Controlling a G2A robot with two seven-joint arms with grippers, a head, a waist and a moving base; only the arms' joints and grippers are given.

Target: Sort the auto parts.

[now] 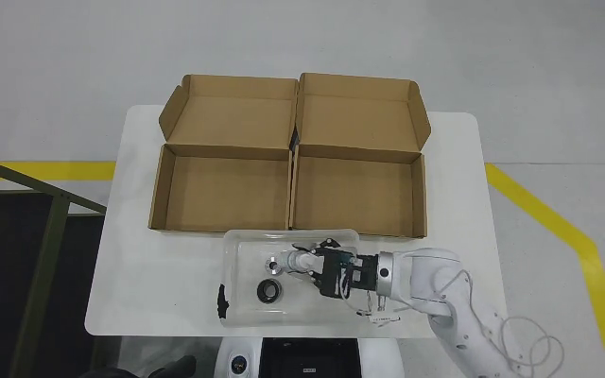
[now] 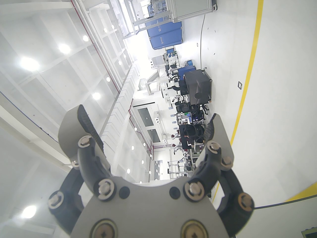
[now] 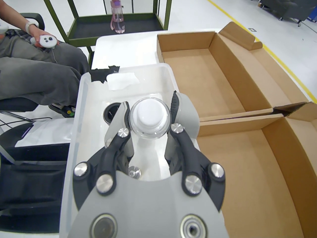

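A clear plastic bin [image 1: 236,248] stands at the table's near edge and holds the parts. My right gripper [image 3: 150,102] is above the bin, shut on a round white part with a clear rim [image 3: 150,118]. A black ring part [image 3: 111,113] lies on the bin floor just beyond the gripper, and a small silver part [image 3: 134,172] lies under the fingers. From above, the right gripper [image 1: 307,262] is over the bin's middle, with the black ring [image 1: 269,291] and a silver part [image 1: 272,264] beside it. My left gripper [image 2: 148,115] is open, holds nothing and points up into the room.
Two open cardboard boxes [image 1: 222,194] [image 1: 354,197] sit side by side behind the bin, their lids folded back. Both look bare inside [image 3: 205,75] [image 3: 247,174]. A green cart [image 3: 99,25] with a pink bottle [image 3: 117,13] stands past the table's end.
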